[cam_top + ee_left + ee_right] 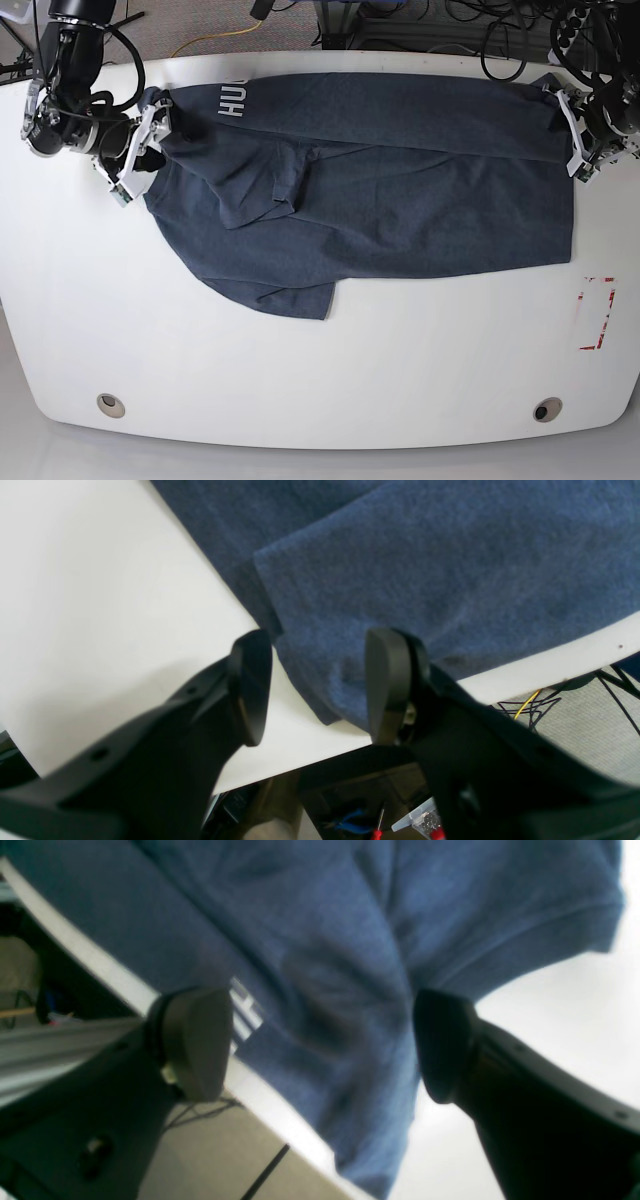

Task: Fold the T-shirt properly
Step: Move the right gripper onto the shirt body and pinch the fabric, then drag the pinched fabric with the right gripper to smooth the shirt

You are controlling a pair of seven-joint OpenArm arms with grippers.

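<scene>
— What are your tools doing?
— I see the left tool (315,685) spread over a T-shirt (380,190) corner; the right tool (320,1040) is spread too.
— Around them?
— The shirt is on my white table (300,380), with red tape (596,313) near its edge and cables (530,705) below.

Premises present as a robotics laboratory or test bay. A large white worktop (320,380) with rounded corners carries two grommet holes (111,404) near its front edge and a red tape outline (597,313) toward its right side. Behind the worktop, black cables (490,30) and a yellow lead (215,40) trail across grey carpet (585,730). Beneath the worktop edge, red-handled tools (377,830) lie loose.
</scene>
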